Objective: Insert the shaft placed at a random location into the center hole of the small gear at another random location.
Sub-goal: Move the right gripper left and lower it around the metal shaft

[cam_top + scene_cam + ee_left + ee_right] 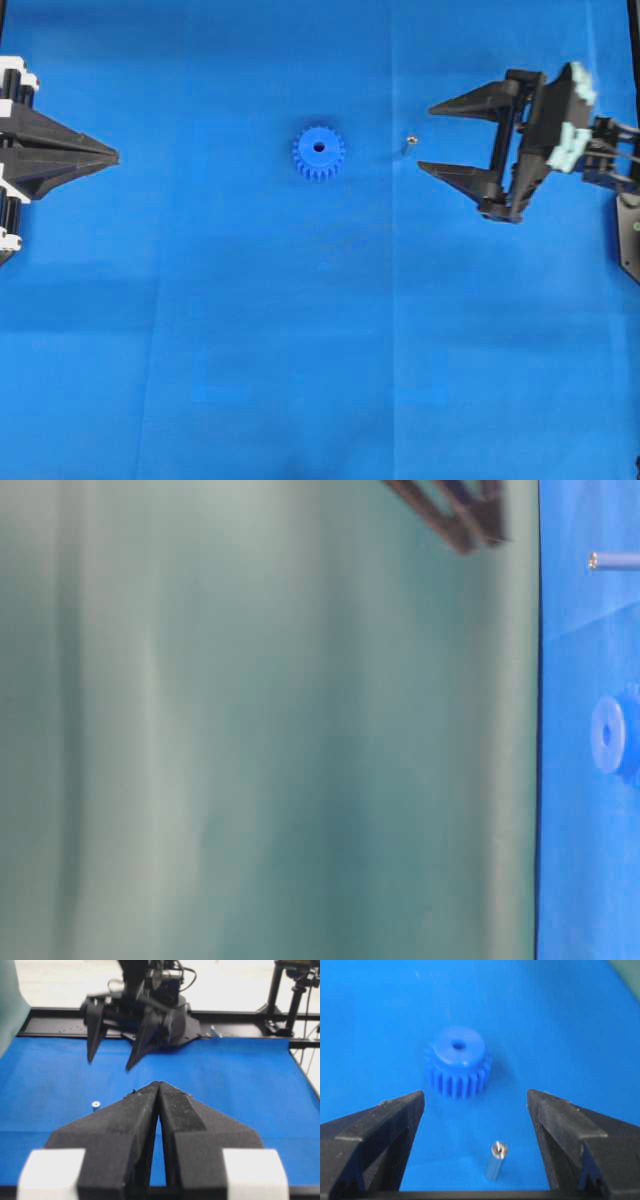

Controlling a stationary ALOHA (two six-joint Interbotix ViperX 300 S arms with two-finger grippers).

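I see my right end effector (424, 138) spread apart near the upright shaft (408, 143) mid-bench; the left end effector (112, 156) is pressed together, and the small gear (319, 153) sits between them.

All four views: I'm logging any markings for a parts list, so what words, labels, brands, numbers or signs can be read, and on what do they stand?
None: no readable text in any view.
small gear: plain blue, no marking.
shaft: bare metal, no marking.
blue mat: unprinted.
right end effector and left end effector: black, no label visible.
Background equipment in the left wrist view: too blurred to tell.
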